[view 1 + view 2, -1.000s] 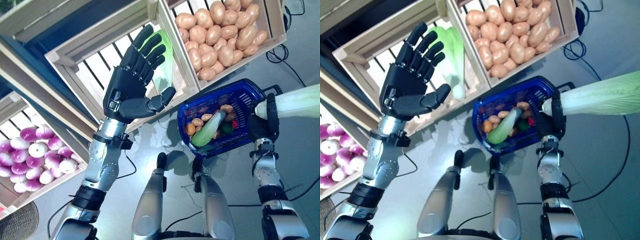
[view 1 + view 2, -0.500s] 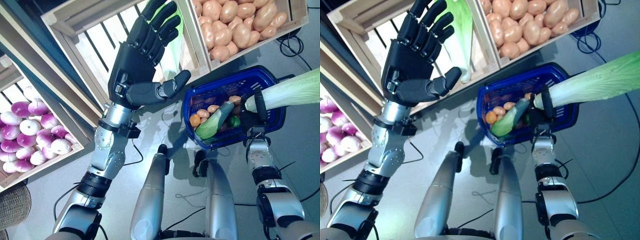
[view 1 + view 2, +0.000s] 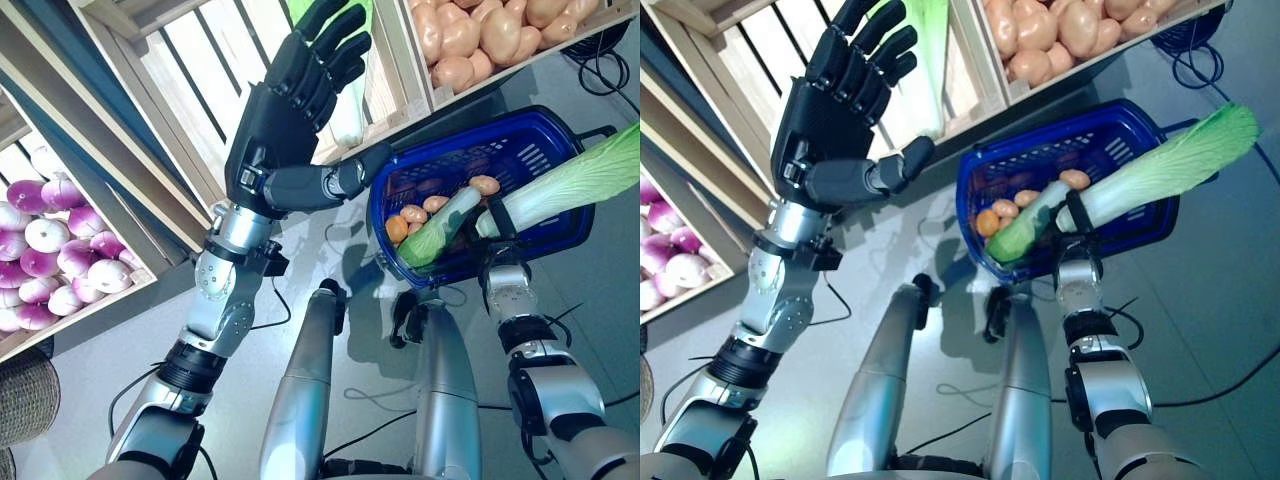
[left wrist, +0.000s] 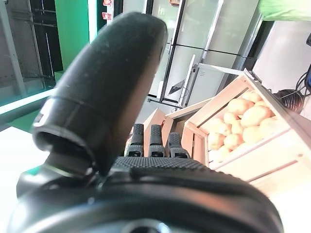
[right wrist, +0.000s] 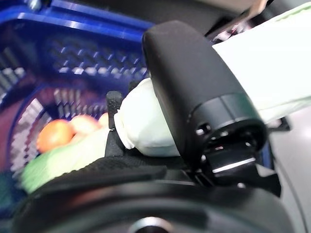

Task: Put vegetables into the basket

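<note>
My right hand [image 3: 497,223] is shut on a long pale green cabbage [image 3: 570,185], white stem end toward the hand, leafy end pointing up right. It hangs over the near right part of the blue basket [image 3: 525,135], which stands on the floor. Inside the basket lie a second green cabbage [image 3: 437,226], potatoes and an orange one [image 3: 397,229]. The right wrist view shows the thumb [image 5: 194,92] curled over the white stem [image 5: 146,128]. My left hand [image 3: 285,125] is raised, open and empty, in front of a wooden crate holding another cabbage [image 3: 348,110].
A wooden crate of potatoes [image 3: 470,35] stands behind the basket. The slatted crate [image 3: 210,80] sits behind my left hand. A crate of purple and white onions [image 3: 50,265] is at the left. A woven basket [image 3: 25,400] shows at the lower left.
The camera has shifted. My right hand has lowered the cabbage and tilted it toward the basket, so it now lies over the basket's near right rim. The left hand stays raised and open.
</note>
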Tool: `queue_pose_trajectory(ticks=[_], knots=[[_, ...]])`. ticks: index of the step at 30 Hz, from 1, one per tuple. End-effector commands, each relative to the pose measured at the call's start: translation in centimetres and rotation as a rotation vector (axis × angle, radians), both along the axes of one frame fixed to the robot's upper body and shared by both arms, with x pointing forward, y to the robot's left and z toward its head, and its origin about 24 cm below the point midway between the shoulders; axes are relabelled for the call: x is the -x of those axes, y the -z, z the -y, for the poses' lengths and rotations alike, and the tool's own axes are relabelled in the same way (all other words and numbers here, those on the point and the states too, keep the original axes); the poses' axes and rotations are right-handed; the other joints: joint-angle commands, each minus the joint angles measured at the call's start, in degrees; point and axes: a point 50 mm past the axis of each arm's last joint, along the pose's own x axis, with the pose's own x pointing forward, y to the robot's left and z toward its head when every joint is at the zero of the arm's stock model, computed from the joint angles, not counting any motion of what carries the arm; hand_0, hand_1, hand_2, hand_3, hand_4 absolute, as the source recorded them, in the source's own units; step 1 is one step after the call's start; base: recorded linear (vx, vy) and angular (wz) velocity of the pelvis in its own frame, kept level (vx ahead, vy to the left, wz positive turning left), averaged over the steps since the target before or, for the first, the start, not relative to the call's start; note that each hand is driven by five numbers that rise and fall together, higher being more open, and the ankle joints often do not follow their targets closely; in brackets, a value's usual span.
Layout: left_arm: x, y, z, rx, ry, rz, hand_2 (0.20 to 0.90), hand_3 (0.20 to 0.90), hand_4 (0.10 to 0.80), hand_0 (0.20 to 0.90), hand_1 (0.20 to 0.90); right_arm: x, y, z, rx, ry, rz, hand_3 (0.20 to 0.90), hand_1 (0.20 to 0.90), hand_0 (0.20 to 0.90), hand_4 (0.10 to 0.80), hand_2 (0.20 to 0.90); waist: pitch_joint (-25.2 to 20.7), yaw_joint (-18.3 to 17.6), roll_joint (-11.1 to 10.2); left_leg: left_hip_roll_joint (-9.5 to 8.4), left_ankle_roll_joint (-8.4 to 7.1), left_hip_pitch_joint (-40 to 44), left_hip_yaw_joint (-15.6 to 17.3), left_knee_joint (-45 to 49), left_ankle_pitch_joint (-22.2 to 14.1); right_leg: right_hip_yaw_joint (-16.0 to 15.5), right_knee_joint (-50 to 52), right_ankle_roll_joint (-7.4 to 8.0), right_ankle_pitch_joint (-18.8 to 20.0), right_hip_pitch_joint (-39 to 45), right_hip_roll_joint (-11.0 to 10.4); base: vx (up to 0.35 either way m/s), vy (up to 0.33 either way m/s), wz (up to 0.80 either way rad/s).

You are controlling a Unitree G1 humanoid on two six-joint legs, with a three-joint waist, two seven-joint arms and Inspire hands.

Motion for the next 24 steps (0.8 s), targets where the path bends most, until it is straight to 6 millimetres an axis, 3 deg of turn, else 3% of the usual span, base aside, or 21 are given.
queue_pose_trajectory(ticks=[1,3,4,12,16,20,24], knots=[[2.9,-4.7,1.6,0.148,0.110,0.269,0.900,0.900,0.800,0.900,0.900,-1.7,-3.9,-1.0,0.019,-0.059,0.137,0.300,0.300,0.300,0.400,0.300,-0.2,0.5,2.6,-3.66,6.10,1.1,4.3,2.2,-3.6,-1.5,-0.2,-2.35,3.0,4.3,1.5,0.000,0.000,0.00],[2.9,-4.6,1.6,0.154,0.110,0.257,0.900,0.900,0.800,0.900,0.900,-1.7,-3.5,-1.2,0.005,-0.073,0.131,0.858,0.858,0.858,0.772,0.858,-0.2,0.5,2.7,-3.71,5.98,1.1,4.2,2.6,-3.9,-1.4,0.1,-2.21,2.7,4.3,1.5,0.063,0.013,0.00],[2.8,-4.4,1.6,0.155,0.104,0.250,0.900,0.900,0.800,0.900,0.900,-1.5,-3.0,-1.3,0.004,-0.088,0.109,0.900,0.900,0.900,0.800,0.900,-0.2,0.5,2.7,-3.65,6.05,0.8,4.3,2.7,-3.6,-1.5,0.3,-2.31,2.9,4.0,1.3,0.000,0.000,0.00],[2.4,-3.5,0.3,0.205,-0.036,0.189,0.900,0.900,0.800,0.900,0.900,-0.4,0.3,-1.0,0.133,-0.237,-0.092,0.900,0.900,0.900,0.800,0.900,-0.2,1.1,2.2,-3.50,5.89,0.2,4.0,3.6,-3.5,-1.8,1.1,-2.23,3.0,3.2,1.3,0.020,-0.008,0.01],[2.4,-3.0,-0.2,0.202,-0.097,0.170,0.900,0.900,0.800,0.900,0.900,0.0,0.9,-0.4,0.174,-0.247,-0.116,0.900,0.900,0.900,0.800,0.900,-0.2,1.5,1.9,-3.56,5.93,0.3,3.8,3.3,-3.3,-2.1,0.8,-2.22,3.2,3.3,1.4,0.010,-0.016,0.03],[2.2,-2.7,-1.2,0.182,-0.279,0.163,0.900,0.900,0.800,0.900,0.900,0.6,1.7,0.2,0.188,-0.276,-0.148,0.900,0.900,0.900,0.800,0.900,-0.2,1.9,1.6,-3.65,5.94,0.7,3.7,3.4,-3.3,-2.4,0.6,-2.14,3.4,3.6,1.4,0.026,-0.026,0.04],[2.7,-3.3,-2.3,0.081,-0.438,0.271,0.900,0.900,0.800,0.900,0.900,1.7,3.2,1.3,0.181,-0.287,-0.184,0.900,0.900,0.900,0.800,0.900,-0.2,1.8,1.2,-3.16,5.84,1.4,3.7,2.2,-2.4,-2.6,-0.2,-2.15,4.0,4.1,1.5,0.028,-0.020,0.02]])
